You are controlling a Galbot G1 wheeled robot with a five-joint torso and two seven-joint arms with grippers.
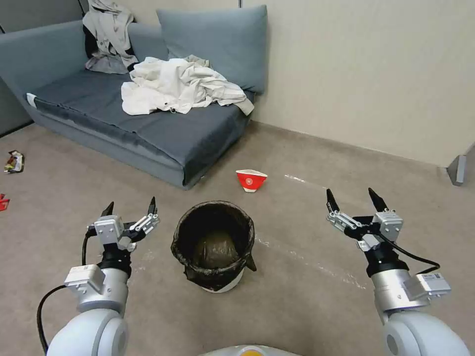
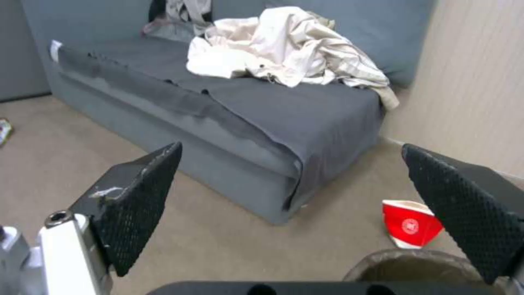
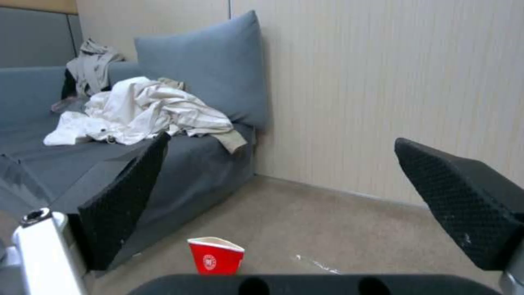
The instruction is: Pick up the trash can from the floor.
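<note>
The trash can [image 1: 213, 245], a small white bucket lined with a crinkly dark bag, stands upright on the beige floor [image 1: 307, 232] directly ahead of me, midway between my arms. Its rim edge [image 2: 409, 262] also peeks into the left wrist view. My left gripper [image 1: 130, 208] hovers open just to the can's left, clear of it, holding nothing. Farther off on the can's right, my right gripper [image 1: 355, 196] is open as well and holds nothing. In both wrist views the black fingers [image 2: 139, 200] [image 3: 453, 200] stand wide apart.
A red-and-white paper bowl [image 1: 251, 180] lies on the floor just beyond the can. A grey sofa [image 1: 148, 123] with crumpled pale clothes [image 1: 178, 86] fills the back left; a beige wall [image 1: 371, 74] closes the back right. Litter [image 1: 14, 161] lies at the far left.
</note>
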